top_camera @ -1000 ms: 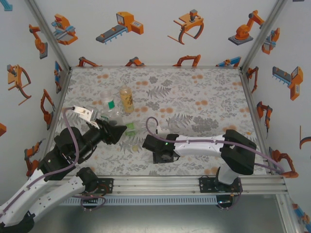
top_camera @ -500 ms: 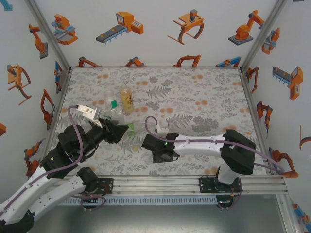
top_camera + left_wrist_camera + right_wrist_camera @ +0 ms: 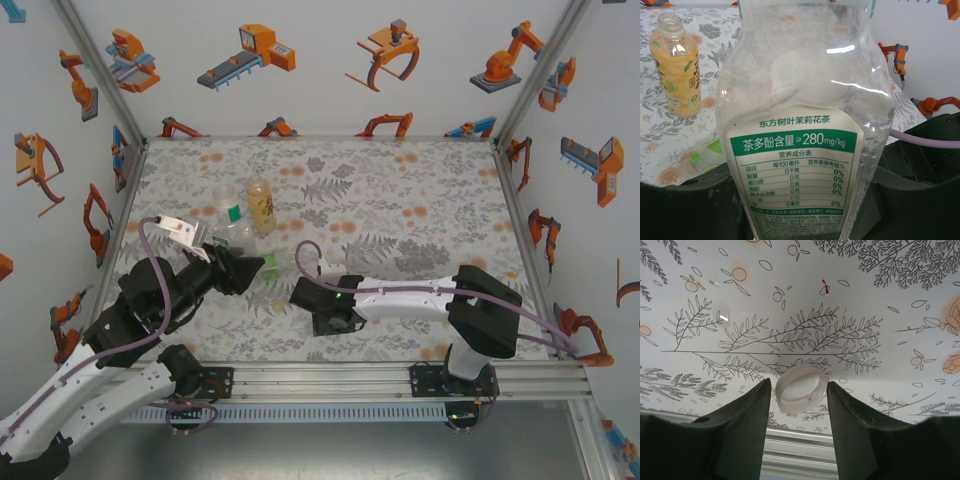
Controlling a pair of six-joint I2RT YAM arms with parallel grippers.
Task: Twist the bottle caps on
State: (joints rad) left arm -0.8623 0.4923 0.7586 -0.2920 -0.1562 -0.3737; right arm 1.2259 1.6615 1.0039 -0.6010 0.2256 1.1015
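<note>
My left gripper is shut on the slim clear bottle with the white-green label, which stands close before the left wrist camera. In the top view this gripper is at the table's left front, with the bottle pointing back. My right gripper is part open around a pale round bottle cap, tilted between the fingertips. From above, the right gripper is just right of the held bottle. The amber bottle stands upright further back, its neck bare.
From above, the held clear bottle with its green patch shows left of the amber one. A small pale round thing lies on the patterned table between the two grippers. The metal front rail runs close below the right fingers.
The left gripper with the bottle has shifted slightly back and to the right. The right gripper has crept a little left. Both grippers' openings are unchanged.
</note>
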